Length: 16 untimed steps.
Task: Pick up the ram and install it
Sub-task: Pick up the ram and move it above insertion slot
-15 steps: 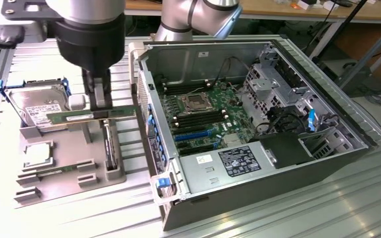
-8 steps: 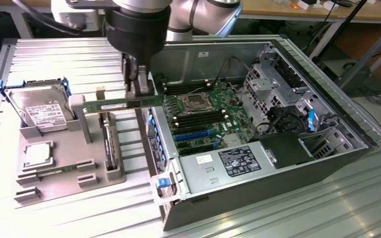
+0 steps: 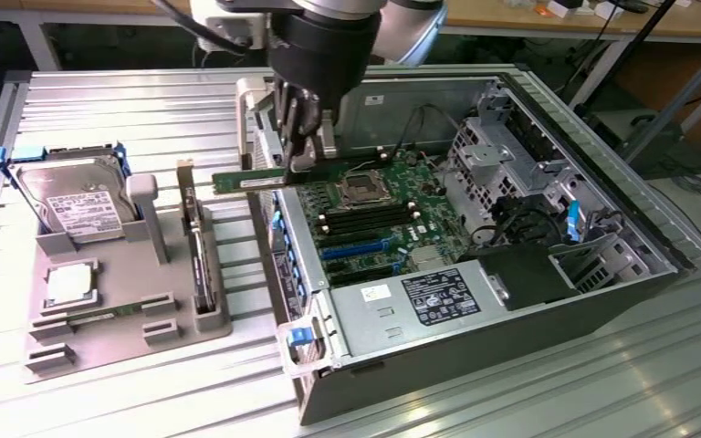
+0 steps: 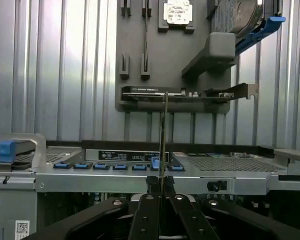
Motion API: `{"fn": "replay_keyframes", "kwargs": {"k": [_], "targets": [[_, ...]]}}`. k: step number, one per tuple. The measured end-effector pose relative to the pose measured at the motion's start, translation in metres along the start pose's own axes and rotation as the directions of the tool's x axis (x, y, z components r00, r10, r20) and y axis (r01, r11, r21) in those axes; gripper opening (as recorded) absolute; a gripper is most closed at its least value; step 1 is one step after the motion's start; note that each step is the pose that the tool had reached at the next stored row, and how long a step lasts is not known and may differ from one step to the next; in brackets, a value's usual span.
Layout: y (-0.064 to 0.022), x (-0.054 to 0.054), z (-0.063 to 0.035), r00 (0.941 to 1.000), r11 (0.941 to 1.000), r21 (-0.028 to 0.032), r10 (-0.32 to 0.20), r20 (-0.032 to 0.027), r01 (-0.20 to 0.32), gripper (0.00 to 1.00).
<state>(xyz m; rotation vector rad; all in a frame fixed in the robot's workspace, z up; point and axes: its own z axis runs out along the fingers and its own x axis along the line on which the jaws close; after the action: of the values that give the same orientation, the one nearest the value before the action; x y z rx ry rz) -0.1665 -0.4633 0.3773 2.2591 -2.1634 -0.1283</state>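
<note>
Your tool (image 3: 302, 162) is clamped on the ram (image 3: 247, 180), held above the case (image 3: 473, 365) edge; pickup is done, seating in the motherboard (image 3: 387, 228) is not.

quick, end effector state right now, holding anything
end effector: shut on the ram, which is off the tray and in its grip.

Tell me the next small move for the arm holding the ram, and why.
Probably shift the ram toward the exterior view's right, until it hangs over the black memory slots. The gripper is shut on the stick, which sits above the case wall rather than over the slots, roughly parallel to them.
</note>
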Motion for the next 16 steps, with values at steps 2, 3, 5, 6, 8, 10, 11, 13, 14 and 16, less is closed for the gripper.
{"fn": "replay_keyframes", "kwargs": {"k": [2, 3, 5, 6, 8, 10, 11, 13, 14, 16], "targets": [[-0.0111, -0.002, -0.0006, 1.0, 1.0, 0.0001, 0.0, 0.0037, 0.0, 0.14], [-0.0167, -0.003, -0.0008, 1.0, 1.0, 0.0002, 0.0, 0.0056, 0.0, 0.14], [-0.0286, -0.007, -0.001, 1.0, 1.0, 0.0004, -0.001, 0.0084, 0.001, 0.14], [-0.036, -0.01, -0.0009, 1.0, 1.0, 0.0004, -0.001, 0.0094, 0.001, 0.14], [-0.0469, -0.015, -0.0005, 0.9999, 1.0, 0.0004, -0.001, 0.0102, 0.001, 0.14], [-0.0613, -0.021, 0.0005, 0.9999, 1.0, 0.0004, -0.001, 0.0108, 0.001, 0.14], [-0.0649, -0.023, 0.0008, 0.9999, 1.0, 0.0004, -0.001, 0.0108, 0.001, 0.14], [-0.0774, -0.028, 0.0017, 0.9999, 1.0, 0.0004, -0.001, 0.0108, 0.001, 0.14], [-0.083, -0.031, 0.0022, 0.9999, 1.0, 0.0004, -0.001, 0.0109, 0.001, 0.14], [-0.1025, -0.037, 0.0033, 0.9999, 1.0, 0.0004, -0.001, 0.0112, 0.001, 0.14]]}}
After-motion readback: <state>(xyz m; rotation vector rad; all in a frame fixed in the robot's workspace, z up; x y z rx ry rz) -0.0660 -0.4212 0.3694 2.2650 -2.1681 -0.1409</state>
